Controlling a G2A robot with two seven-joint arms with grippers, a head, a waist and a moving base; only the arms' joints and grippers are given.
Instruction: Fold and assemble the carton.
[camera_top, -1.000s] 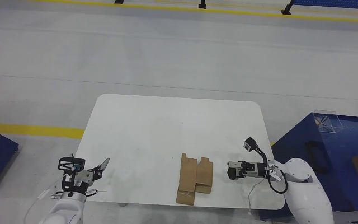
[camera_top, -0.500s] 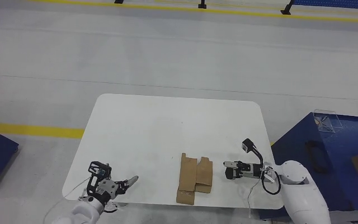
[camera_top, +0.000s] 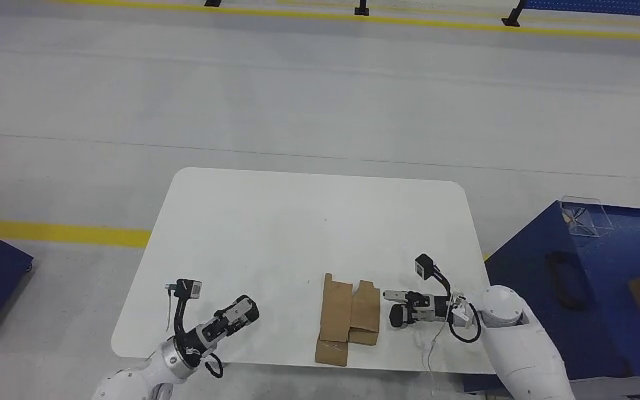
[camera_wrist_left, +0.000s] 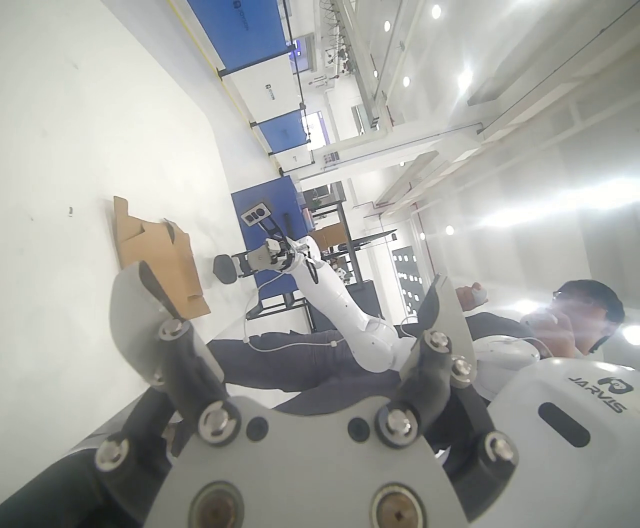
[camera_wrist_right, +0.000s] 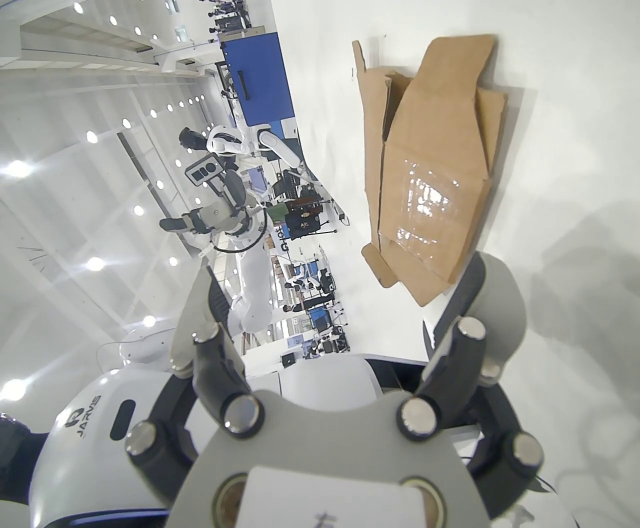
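We are looking down at a white surface (camera_top: 300, 220) where a flattened brown carton (camera_top: 348, 320) is lying near the front edge, a little right of centre. It is not yet opened or folded. Its long axis is running from the front edge toward the far side, with two uneven flaps pointing away from us.

The right gripper (camera_top: 388, 308) is sitting just beside the carton's right long side and facing it crosswise. Its fingers are spread and holding nothing. In its wrist view one finger is lying low at the surface, close to the carton's near corner, though we cannot tell whether it is touching. The left gripper (camera_top: 248, 311) is hovering over the front left part of the surface, well apart from the carton and pointing toward it, also released and empty.

The right arm is the nearer one, so we are judging that the first contact will come from the right, against that long edge.

Compared with a second ago, the left arm has been swinging in from beyond the front left corner, the right gripper has been creeping closer, and the carton has been staying put.
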